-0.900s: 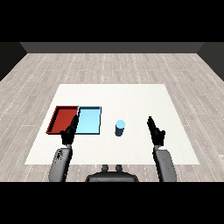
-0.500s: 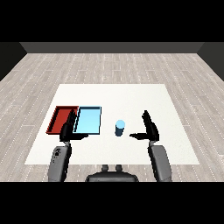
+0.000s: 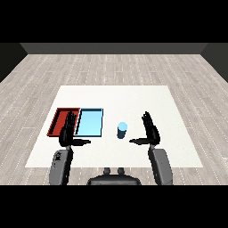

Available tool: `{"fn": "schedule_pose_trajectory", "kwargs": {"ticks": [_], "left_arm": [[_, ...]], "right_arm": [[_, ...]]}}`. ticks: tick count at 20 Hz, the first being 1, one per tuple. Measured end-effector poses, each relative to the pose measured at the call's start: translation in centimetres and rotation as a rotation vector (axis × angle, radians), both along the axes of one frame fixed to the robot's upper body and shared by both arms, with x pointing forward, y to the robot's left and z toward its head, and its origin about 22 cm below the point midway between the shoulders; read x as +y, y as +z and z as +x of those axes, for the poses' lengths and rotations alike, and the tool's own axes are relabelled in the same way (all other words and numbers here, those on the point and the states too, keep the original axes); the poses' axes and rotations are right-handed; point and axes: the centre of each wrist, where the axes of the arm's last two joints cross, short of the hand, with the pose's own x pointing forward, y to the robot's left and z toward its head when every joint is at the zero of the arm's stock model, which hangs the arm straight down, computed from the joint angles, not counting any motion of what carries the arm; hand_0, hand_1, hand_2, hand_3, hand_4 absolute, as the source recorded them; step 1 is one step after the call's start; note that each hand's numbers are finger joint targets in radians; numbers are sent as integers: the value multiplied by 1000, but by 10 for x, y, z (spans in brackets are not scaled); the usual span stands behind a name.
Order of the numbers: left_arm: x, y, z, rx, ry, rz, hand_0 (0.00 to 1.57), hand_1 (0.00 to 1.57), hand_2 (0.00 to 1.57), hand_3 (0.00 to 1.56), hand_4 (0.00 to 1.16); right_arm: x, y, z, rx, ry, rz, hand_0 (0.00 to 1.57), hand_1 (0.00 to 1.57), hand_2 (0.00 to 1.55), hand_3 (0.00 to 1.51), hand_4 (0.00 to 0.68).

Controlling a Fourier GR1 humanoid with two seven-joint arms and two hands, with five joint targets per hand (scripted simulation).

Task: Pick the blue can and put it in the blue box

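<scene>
A white rectangular surface (image 3: 133, 95) sits on a floor of pale grey wooden planks (image 3: 111, 67), seen from above and behind two grey forearms.

The right robot hand (image 3: 151, 132), black, is raised with its fingers straight and spread upward and its thumb stretched out toward the left robot hand. It holds nothing. Just beside that thumb, on its inner side and not touching it, stands the small light blue cylindrical can (image 3: 122, 130), upright on the surface.

The left robot hand (image 3: 68, 132), also black, is likewise open, fingers straight and pointing away from the robot, thumb stretched inward toward the right robot hand. It holds nothing.

Just beyond the left robot hand lie two shallow rectangular trays, side by side and touching. The red tray (image 3: 57, 121) is partly hidden behind the left robot hand's fingers. The light blue tray (image 3: 91, 121) lies between the red tray and the can, on the left robot hand's inner side. Nothing shows inside either tray.
</scene>
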Motion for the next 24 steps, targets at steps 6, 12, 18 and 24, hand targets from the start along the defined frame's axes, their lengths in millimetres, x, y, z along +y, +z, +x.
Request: {"fn": "schedule_pose_trajectory", "kwargs": {"ticks": [6, 12, 18, 24], "left_arm": [[4, -4, 0, -17, -3, -12, 0, 0, 0, 0, 0], [9, 1, -5, -24, 8, -11, 0, 0, 0, 0, 0], [15, -3, -8, -26, -1, -30, 0, 0, 0, 0, 0], [21, 2, 2, -30, 10, -32, 0, 0, 0, 0, 0]], "right_arm": [[-2, -4, 3, -5, 11, 13, 0, 0, 0, 0, 0], [9, 2, 7, 1, 29, 38, 0, 0, 0, 0, 0], [25, -9, 12, 25, 41, 74, 0, 0, 0, 0, 0], [40, -25, 17, 63, 35, 125, 0, 0, 0, 0, 0]]}}
